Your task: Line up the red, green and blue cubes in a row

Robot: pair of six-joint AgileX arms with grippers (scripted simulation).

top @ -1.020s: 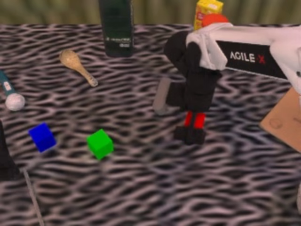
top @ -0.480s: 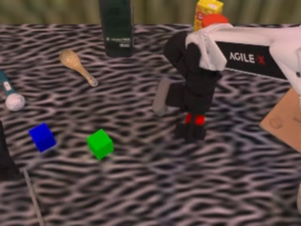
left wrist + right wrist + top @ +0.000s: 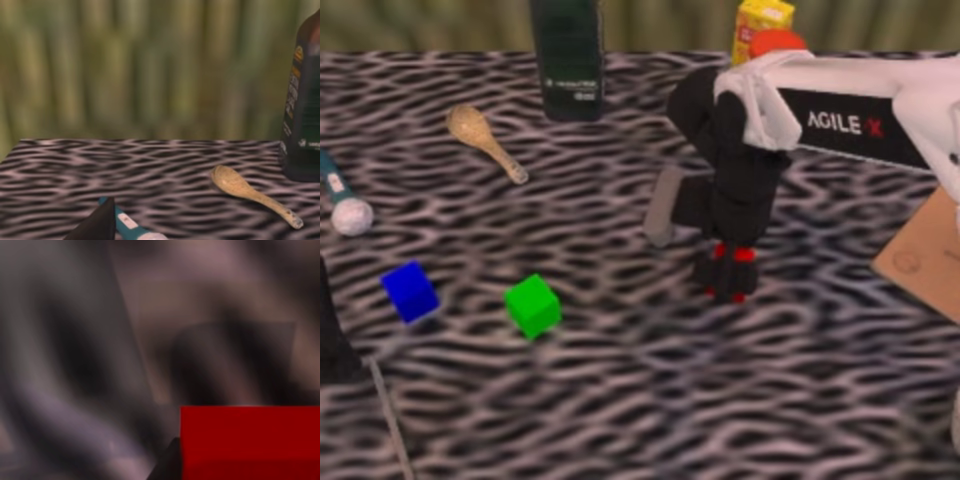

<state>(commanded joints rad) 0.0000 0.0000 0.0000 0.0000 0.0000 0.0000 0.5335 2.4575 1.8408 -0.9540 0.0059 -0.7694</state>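
The red cube [image 3: 733, 254] is held between the fingers of my right gripper [image 3: 725, 277], which is shut on it low over the middle-right of the table. Only slivers of red show from above. In the right wrist view the red cube [image 3: 250, 440] fills the corner beside a dark fingertip [image 3: 167, 462]. To the left, the green cube [image 3: 533, 305] rests on the cloth. The blue cube [image 3: 410, 291] lies farther left of it. My left arm [image 3: 332, 345] is parked at the table's left edge.
A wooden spoon [image 3: 480, 136] [image 3: 250, 189] and a dark bottle [image 3: 567, 55] [image 3: 302, 110] are at the back left. A teal-handled tool [image 3: 345, 200] lies at the left edge. An orange-capped bottle [image 3: 777, 42] with a yellow box [image 3: 760, 18] stands behind the right arm. A brown board [image 3: 925, 255] lies at the right.
My right gripper has closed on the red cube, so less red shows from above. The green and blue cubes have not moved.
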